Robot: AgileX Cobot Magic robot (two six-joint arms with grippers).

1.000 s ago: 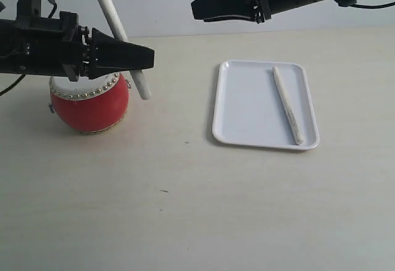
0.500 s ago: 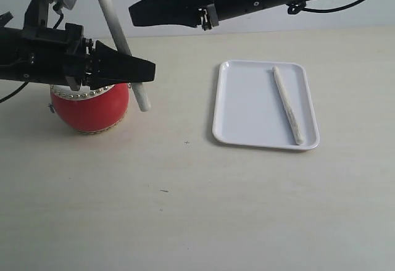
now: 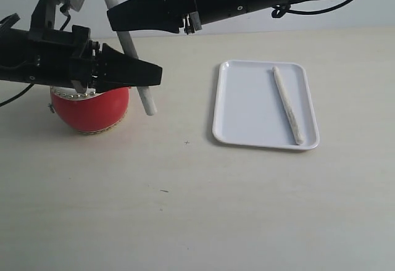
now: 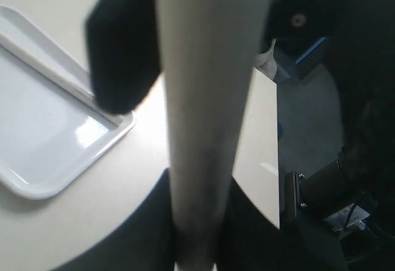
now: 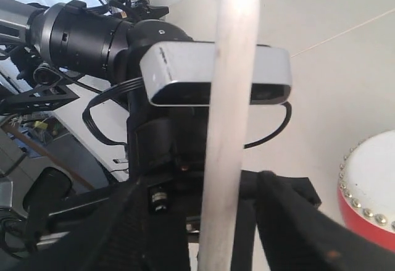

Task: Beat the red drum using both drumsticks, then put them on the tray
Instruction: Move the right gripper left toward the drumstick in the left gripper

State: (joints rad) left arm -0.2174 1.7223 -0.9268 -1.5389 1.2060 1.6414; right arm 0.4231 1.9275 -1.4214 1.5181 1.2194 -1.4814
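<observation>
Our left gripper (image 3: 151, 73) clamps the held drumstick (image 3: 128, 44), which leans steeply, its lower end just beside the red drum (image 3: 92, 107). That arm lies level above the drum. Our right gripper (image 3: 114, 21), jaws apart, straddles this drumstick higher up, its arm stretched across the middle. The second drumstick (image 3: 289, 104) lies on the tray (image 3: 247, 110).

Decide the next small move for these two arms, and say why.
Probably close the right gripper on the tilted drumstick. Its open fingers sit either side of that stick, higher up than the left gripper, which grips it near the drum. The other drumstick already lies on the tray, so this one likely goes there next.
</observation>
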